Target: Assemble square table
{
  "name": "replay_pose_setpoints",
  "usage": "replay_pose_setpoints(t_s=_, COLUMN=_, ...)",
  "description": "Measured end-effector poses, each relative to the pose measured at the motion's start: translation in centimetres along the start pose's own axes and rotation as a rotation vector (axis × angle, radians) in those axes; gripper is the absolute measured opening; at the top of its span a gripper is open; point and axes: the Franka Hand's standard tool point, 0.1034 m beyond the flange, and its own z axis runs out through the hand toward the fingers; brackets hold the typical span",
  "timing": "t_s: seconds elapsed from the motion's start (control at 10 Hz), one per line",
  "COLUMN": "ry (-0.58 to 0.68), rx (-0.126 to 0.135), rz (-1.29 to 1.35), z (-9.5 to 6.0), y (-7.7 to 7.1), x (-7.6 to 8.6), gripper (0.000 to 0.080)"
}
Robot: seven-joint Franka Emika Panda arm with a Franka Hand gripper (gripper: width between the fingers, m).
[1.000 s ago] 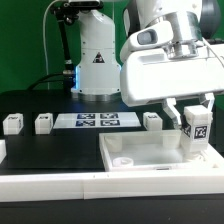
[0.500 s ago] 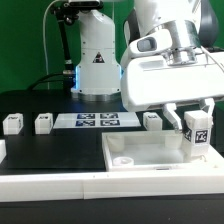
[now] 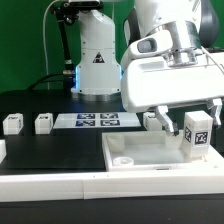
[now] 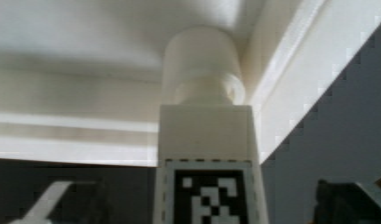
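A tagged white leg [image 3: 197, 136] [image 4: 208, 150] stands upright in the square top's [image 3: 140, 152] corner at the exterior view's right. The hand [image 3: 190, 120] straddles it, fingers [image 3: 164, 117] apart and clear of its sides. The top lies flat on the black tabletop [image 3: 50, 150]. Behind it, the spare legs [image 3: 43, 123] flank the marker board [image 3: 97, 121].

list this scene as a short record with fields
gripper: gripper open, fingers either side of the upright leg, a gap showing on both sides
upright leg: upright leg stands at the table top's corner on the exterior view's right, tag facing the camera
table top: table top lies flat at the front
loose legs: three on the black table, two at the exterior view's left, one behind the top
marker board: marker board lies flat among the loose legs
leg fixed in hole: cannot tell
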Motion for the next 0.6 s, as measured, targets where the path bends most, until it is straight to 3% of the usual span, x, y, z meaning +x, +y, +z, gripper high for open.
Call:
replay_pose_setpoints(t_s=0.1, ry=0.000, rx=0.000, rz=0.000, z=0.0, y=0.0, x=0.0, gripper=0.0633)
replay_pose_setpoints(t_s=0.4, ry=-0.007, rx=0.001, rz=-0.002, z=-0.1, y=0.0, x=0.0, gripper=0.0649)
replay_pose_setpoints(t_s=0.6, ry=-0.007, rx=0.001, rz=-0.013, z=-1.6, y=0.1, x=1.4, gripper=0.0649)
